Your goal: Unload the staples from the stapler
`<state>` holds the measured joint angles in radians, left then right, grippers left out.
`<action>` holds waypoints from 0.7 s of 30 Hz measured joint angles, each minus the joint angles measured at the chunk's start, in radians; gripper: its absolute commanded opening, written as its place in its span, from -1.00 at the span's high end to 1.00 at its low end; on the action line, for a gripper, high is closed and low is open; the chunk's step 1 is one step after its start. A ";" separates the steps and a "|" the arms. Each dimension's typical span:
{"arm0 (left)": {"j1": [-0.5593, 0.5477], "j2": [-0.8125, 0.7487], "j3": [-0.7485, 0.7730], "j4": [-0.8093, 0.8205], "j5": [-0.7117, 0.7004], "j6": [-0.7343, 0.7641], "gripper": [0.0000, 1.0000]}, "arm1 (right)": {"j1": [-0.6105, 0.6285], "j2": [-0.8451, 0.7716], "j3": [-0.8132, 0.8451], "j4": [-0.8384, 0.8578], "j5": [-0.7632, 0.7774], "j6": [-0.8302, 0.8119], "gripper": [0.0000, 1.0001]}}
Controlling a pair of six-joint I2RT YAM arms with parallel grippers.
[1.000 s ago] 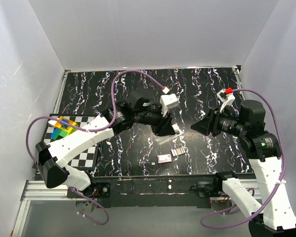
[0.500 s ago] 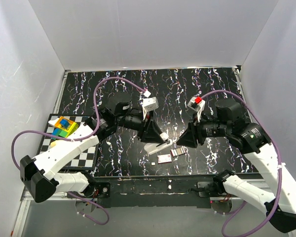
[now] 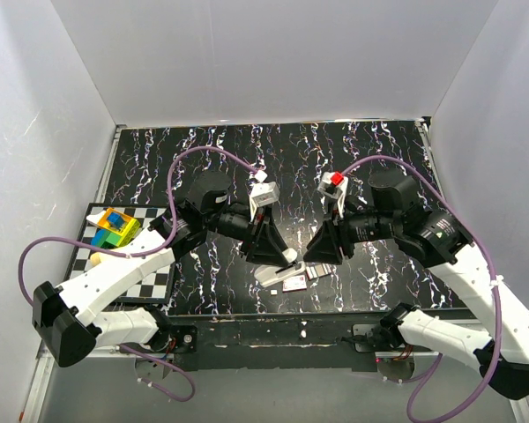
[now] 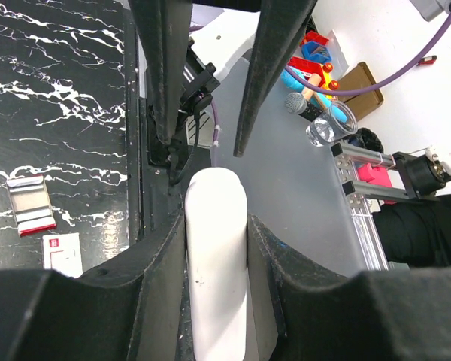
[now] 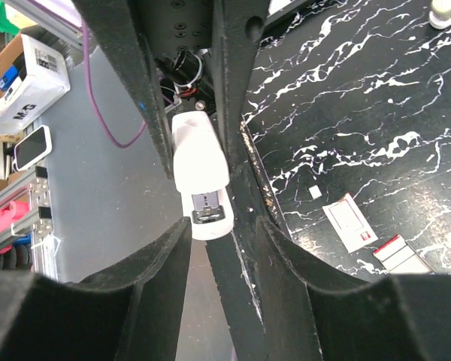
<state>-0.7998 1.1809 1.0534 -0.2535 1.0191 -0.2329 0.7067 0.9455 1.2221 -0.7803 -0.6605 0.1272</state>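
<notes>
The white stapler [image 3: 275, 268] hangs well above the black marbled table [image 3: 203, 159] near its front edge, with my left gripper [image 3: 270, 256] shut on its sides. In the left wrist view the stapler [image 4: 216, 263] fills the gap between my left gripper's [image 4: 216, 233] fingers. My right gripper [image 3: 316, 250] faces it from the right, open. In the right wrist view the stapler [image 5: 201, 177] ends in a dark slot with metal in it. That end sits at the mouth of my right gripper [image 5: 222, 237], touching neither finger. No loose staples show in the stapler.
A small grey strip with a red edge [image 3: 314, 271] and a white card with a red mark [image 3: 293, 283] lie on the table well below the grippers. A checkered board [image 3: 145, 278] with coloured blocks [image 3: 115, 227] sits at the left. White walls close in three sides.
My left gripper carried the stapler toward the table's front edge. My right gripper swung left and toward the front until its open jaws face the stapler's end.
</notes>
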 measured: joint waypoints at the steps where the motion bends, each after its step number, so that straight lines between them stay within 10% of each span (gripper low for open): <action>1: 0.000 -0.001 0.000 0.003 0.002 -0.003 1.00 | 0.007 0.001 0.000 0.002 -0.002 0.000 0.05; 21: 0.000 -0.033 0.000 0.034 0.010 -0.041 1.00 | 0.105 0.040 0.000 0.055 0.000 0.008 0.08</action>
<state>-0.7994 1.1481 1.0534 -0.2195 1.0294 -0.2737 0.8120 0.9859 1.2224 -0.7250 -0.6605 0.1352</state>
